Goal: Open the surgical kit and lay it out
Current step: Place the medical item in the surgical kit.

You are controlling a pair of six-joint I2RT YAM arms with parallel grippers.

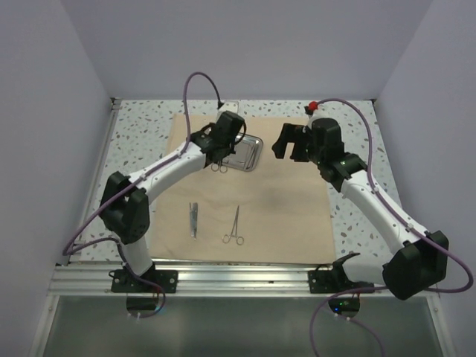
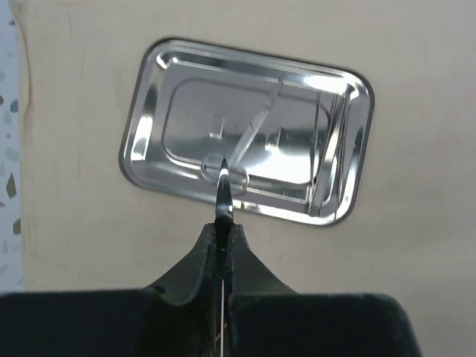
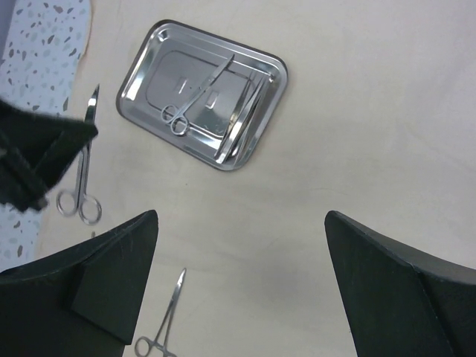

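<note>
Already spread flat over the speckled table [image 1: 141,126]: beige cloth [image 1: 282,216]. On its far middle, a little left of centre: tray [image 1: 251,152], shiny, open side up. Clamped edge-on in the clenched left gripper [image 2: 223,229]: scissors [image 2: 222,190], tip over the tray, rings hanging on the near side. Nearer, on the cloth's left half, lying apart: straight instrument [image 1: 193,220], and forceps [image 1: 233,227] to its right, rings toward the near edge. Just right of the tray, above the cloth: right gripper [image 3: 242,223], fingers spread wide, grasping nothing.
</note>
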